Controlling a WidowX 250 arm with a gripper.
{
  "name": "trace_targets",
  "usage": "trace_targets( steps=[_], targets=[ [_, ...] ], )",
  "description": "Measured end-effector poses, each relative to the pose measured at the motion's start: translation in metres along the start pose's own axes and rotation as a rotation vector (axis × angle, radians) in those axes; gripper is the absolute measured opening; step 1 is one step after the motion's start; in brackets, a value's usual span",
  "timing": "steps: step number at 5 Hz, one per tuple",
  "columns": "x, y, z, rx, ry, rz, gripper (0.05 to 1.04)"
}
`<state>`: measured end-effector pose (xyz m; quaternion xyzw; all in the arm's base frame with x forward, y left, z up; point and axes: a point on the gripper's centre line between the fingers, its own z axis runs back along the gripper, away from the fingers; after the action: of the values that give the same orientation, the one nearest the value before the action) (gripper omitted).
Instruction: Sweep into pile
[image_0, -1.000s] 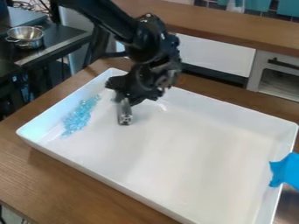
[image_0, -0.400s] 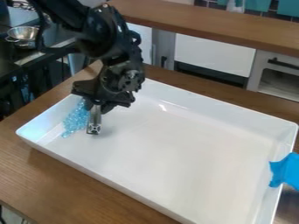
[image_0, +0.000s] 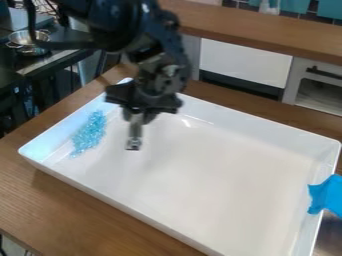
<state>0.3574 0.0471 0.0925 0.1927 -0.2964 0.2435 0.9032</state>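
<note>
black claw (image_0: 136, 118) gripping a short silver metal bar (image_0: 135, 136), above the upper left part of the white rectangular tray (image_0: 220, 175). small light-blue translucent pieces (image_0: 89, 134) in an elongated heap along the tray's left side, apart from the bar. tray on a brown wooden counter (image_0: 80, 215). bright blue piece (image_0: 327, 195) at the right rim.

Black arm (image_0: 120, 25), bulky joints, looping cable (image_0: 67, 45), black pincer (image_0: 139, 116).

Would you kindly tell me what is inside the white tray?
Small light-blue beads lie in a patch toward the picture's left in the white tray. The pincer covers part of the tray's far side, so anything behind it there cannot be seen.
</note>
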Motion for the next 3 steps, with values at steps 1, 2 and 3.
trace_targets(
  steps=[1, 2, 3],
  targets=[
    [-0.015, -0.038, 0.024, -0.076, -0.006, -0.066, 0.349],
    [-0.027, -0.078, 0.047, -0.155, -0.049, -0.124, 0.349],
    [-0.046, -0.117, 0.073, -0.155, -0.078, -0.148, 0.349]
  ],
)
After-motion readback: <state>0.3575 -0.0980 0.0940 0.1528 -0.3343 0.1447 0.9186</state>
